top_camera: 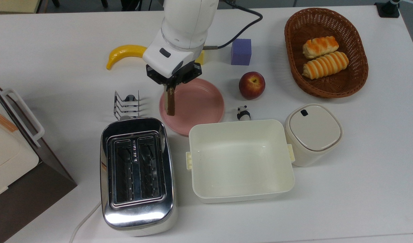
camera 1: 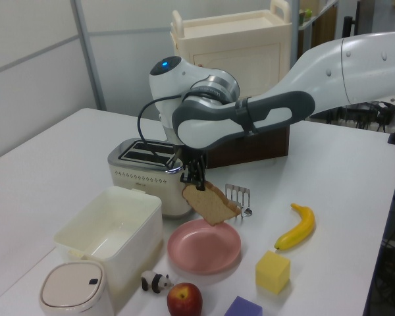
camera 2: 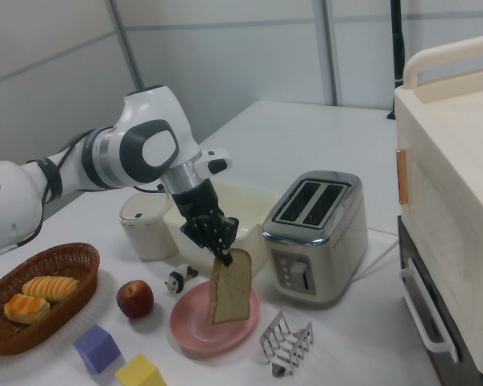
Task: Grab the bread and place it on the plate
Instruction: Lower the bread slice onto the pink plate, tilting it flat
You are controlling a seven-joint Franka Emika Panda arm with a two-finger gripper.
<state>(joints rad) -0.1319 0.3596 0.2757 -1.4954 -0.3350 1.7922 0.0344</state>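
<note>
White surface (top_camera: pixel 361 168), cluttered. Hand (top_camera: pixel 170 88) clamped on bread (top_camera: pixel 171 104) top corner, slice hanging edge-down above plate (top_camera: pixel 206 101) near toaster-side rim. Shift toward plate centre, lower, tip flat, release.

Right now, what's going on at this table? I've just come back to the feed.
The arm's claw is shut on the bread, pinching the slice by its top edge so it hangs over the pink plate. In the left view the slice is clear of the plate, so it is not yet set down. In the top view it sits over the plate's left part, near the toast rack and toaster.
</note>
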